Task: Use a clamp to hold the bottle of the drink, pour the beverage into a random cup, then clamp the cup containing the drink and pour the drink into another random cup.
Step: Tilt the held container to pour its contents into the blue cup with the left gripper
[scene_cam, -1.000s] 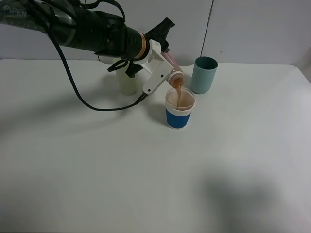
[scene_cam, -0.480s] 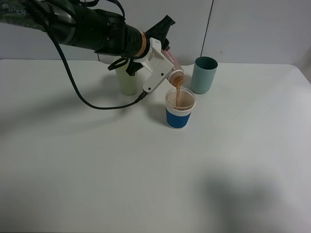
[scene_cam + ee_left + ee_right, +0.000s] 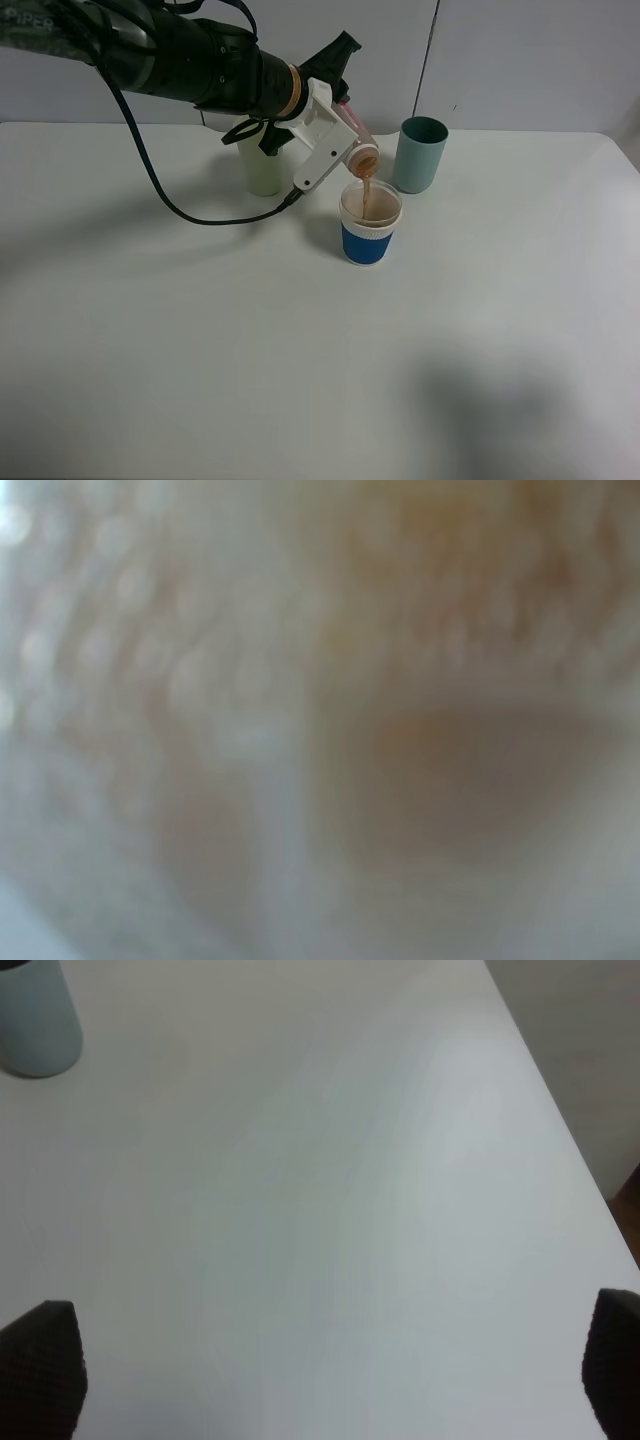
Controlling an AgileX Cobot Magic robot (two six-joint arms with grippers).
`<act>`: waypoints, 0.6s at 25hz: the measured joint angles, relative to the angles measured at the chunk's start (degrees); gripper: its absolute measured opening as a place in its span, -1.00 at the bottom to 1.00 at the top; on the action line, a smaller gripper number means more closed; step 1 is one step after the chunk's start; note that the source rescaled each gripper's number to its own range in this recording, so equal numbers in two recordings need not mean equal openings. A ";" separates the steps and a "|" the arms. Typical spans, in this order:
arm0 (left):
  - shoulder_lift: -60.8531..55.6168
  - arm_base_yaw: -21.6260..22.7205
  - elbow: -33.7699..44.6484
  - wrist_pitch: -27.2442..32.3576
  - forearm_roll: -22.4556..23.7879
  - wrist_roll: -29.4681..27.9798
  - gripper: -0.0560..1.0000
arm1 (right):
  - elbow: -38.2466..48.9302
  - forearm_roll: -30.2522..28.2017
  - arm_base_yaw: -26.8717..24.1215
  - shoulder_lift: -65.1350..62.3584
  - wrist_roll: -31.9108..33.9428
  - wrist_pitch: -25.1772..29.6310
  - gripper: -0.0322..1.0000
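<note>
The left gripper (image 3: 340, 118), white-housed on a black arm (image 3: 190, 62), was clamped on the small clear plastic bottle (image 3: 358, 143), tilted mouth-down above the short blue-sleeved cup (image 3: 368, 242). A thin stream of brown liquid (image 3: 366, 192) fell into that cup. The pale yellow-green plastic tumbler (image 3: 263, 172) stood behind the arm, the teal cup (image 3: 419, 155) near the bottle. The right gripper (image 3: 320, 1370) hung with fingers (image 3: 45, 1360) wide apart over the white table (image 3: 330, 1160)
</note>
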 joint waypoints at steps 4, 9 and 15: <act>0.00 0.00 0.00 0.00 0.00 0.06 -0.89 | 0.00 0.00 0.00 0.00 0.00 0.00 0.99; 0.00 0.00 0.00 0.00 0.05 0.43 -0.89 | 0.00 0.00 0.00 0.00 0.00 0.00 0.99; 0.00 0.00 0.00 0.00 0.05 2.34 -0.89 | 0.00 0.00 0.00 0.00 0.00 0.00 0.99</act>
